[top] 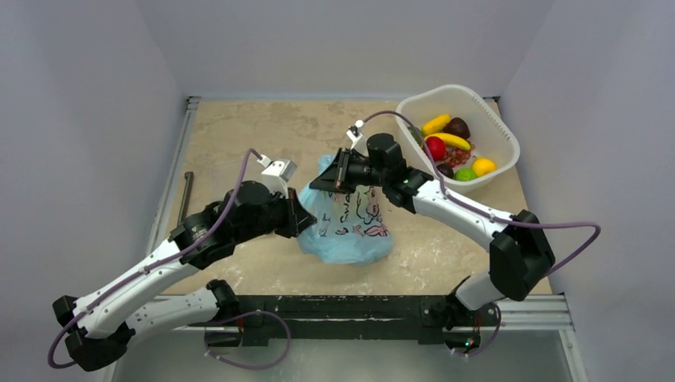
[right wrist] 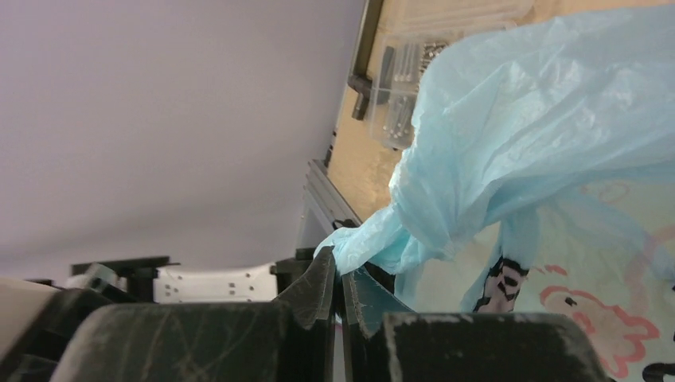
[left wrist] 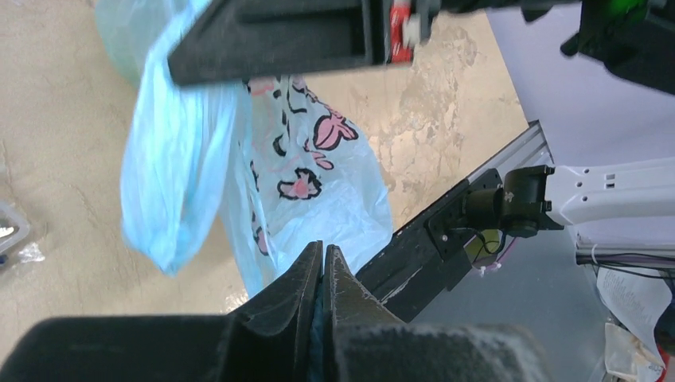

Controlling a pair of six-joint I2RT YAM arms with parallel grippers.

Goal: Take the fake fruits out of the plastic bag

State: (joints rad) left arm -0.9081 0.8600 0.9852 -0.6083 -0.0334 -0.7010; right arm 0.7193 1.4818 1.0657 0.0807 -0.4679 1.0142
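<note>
The bag (top: 348, 219) sits mid-table, drawn up between both arms. The left gripper (left wrist: 323, 256) is closed on a sliver of its film. The right gripper (right wrist: 339, 269) is closed on a twisted tip of its upper edge. Fruits (top: 455, 147) lie in the basket (top: 503, 135) at the far right corner; I cannot tell whether any are inside the bag. Pulling apart could tear the thin film or slip it free. A spilled fruit could roll over the near rail (top: 358, 306), which is close. Open room lies beyond the bag and to its right.
</note>
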